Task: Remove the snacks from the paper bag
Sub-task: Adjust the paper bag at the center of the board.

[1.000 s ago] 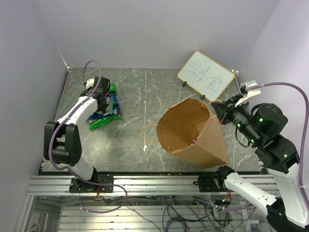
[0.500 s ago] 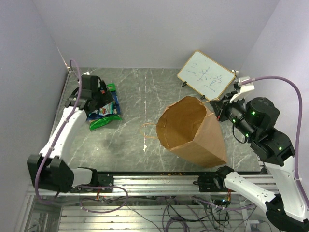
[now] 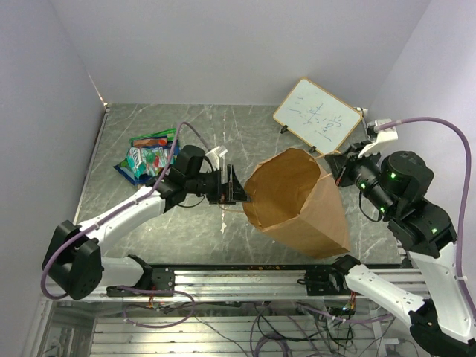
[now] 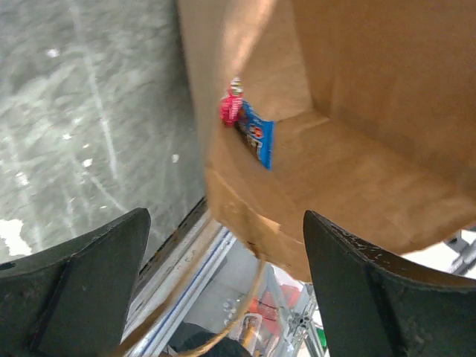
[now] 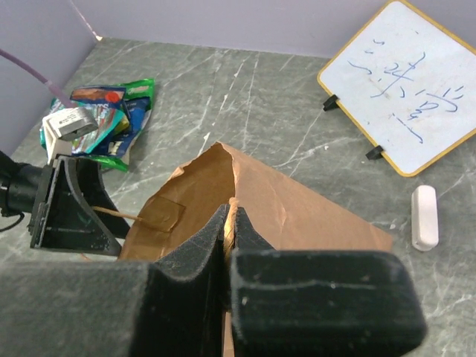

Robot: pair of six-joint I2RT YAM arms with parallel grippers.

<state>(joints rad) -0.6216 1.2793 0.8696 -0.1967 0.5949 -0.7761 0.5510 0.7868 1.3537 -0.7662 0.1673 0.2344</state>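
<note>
Snacks lie piled far left on the table in the top view; the right gripper holds up the paper bag by its handle, apparently to prop its mouth open toward the left gripper. The left wrist view shows those jaws spread wide at the mouth, one blue and one red packet inside, deeper corners cut off. The right wrist view shows jaws clamped on the handle, interior hidden.

Whiteboard: blue handwritten strokes, upper right, illegible.
Snack packets: printed labels, upper left, too small to read.
Blue packet: print blurred, unreadable.
</note>
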